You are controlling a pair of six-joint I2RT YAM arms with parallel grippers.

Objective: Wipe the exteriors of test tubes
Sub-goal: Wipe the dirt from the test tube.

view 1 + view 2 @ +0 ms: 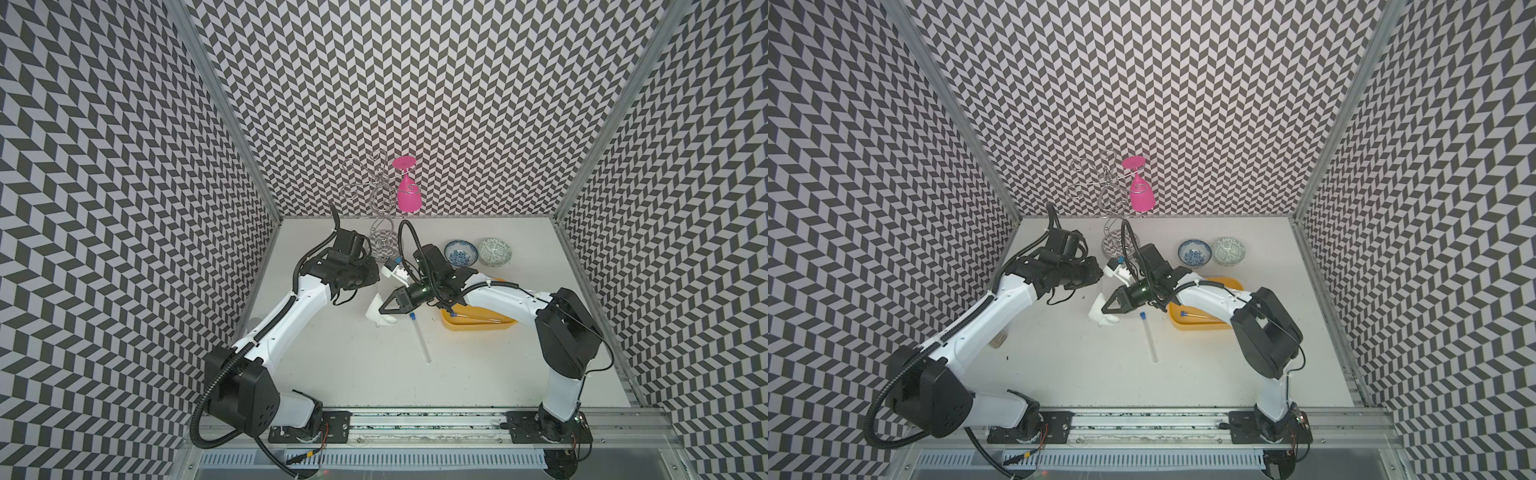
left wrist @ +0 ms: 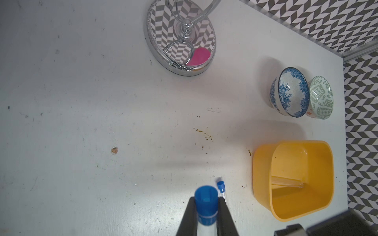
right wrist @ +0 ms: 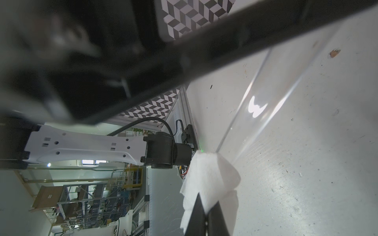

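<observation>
Nearby stand chrome rack (image 1: 383,243), blue bowl (image 1: 461,252), green bowl (image 1: 495,251), yellow bin (image 1: 478,328).

Both arms share one build: white moulded link shells between bulky black joint housings. A black corrugated cable conduit (image 1: 296,274) runs along the left arm (image 1: 284,320); a thin black cable is zip-tied to the right arm (image 1: 511,297). The right gripper (image 1: 383,310) is black, with triangular open-frame fingers. Screws dot the black base plates (image 1: 337,428).
</observation>
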